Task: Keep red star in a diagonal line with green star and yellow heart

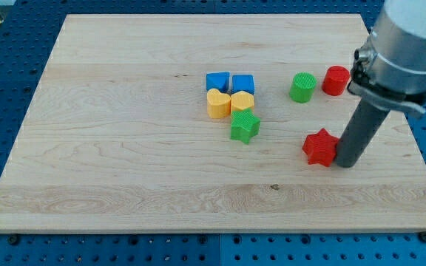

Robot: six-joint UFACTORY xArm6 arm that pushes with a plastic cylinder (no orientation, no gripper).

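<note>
Blocks are spread over the middle and right of a pale wooden board (124, 162), which is set on a blue perforated table (6, 247). No claw is fitted: the arm ends in a straight dark rod (361, 133), so nothing can be grasped or let go. My tip (344, 165) is seen at the right of the frame, pressed against the right-hand side of the red star (320, 147), or so close that no gap can be made out.

The red star is found in the lower right part of the board, well apart from the central cluster. The green star (245, 126) is placed near the centre of the frame, at the lower right end of that cluster. Just above it, touching or nearly so, one yellow hexagon (242, 102) is seen, and a yellow heart (217, 104) is set beside it on the left. Two blue blocks are lined up directly above the yellow blocks: a blue triangle on the left and a blue cube (217, 80) on the right.

Toward the upper right, a green cylinder (302, 87) and a red cylinder (336, 80) are stood near each other, above the red star.
</note>
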